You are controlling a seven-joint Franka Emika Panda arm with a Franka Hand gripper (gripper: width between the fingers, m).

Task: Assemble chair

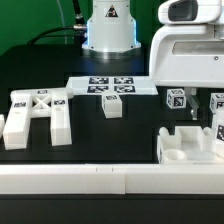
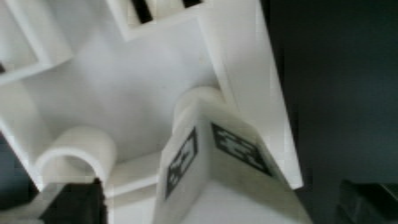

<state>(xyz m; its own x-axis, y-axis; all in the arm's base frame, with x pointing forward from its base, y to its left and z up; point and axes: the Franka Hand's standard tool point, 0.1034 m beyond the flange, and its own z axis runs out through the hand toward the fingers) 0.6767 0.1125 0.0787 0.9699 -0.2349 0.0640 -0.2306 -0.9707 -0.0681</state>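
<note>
The chair lies in loose white parts. Its seat block [image 1: 185, 148] sits at the exterior view's right, near the front rail. A tagged leg [image 1: 217, 120] stands upright on the block's far right. My gripper [image 1: 209, 116] hangs over it, open, with a dark finger on either side. In the wrist view the leg [image 2: 222, 150] fills the space between the fingers of the gripper [image 2: 214, 208], which stand clear of it, with the seat block [image 2: 107, 90] behind. The H-shaped piece [image 1: 38, 115] lies flat at the left.
The marker board [image 1: 110, 85] lies mid-table at the back. In front of it stands a small tagged block [image 1: 112, 106], and a tagged peg [image 1: 175, 98] stands further right. A white rail [image 1: 100, 182] runs along the front. The robot base [image 1: 108, 30] rises behind.
</note>
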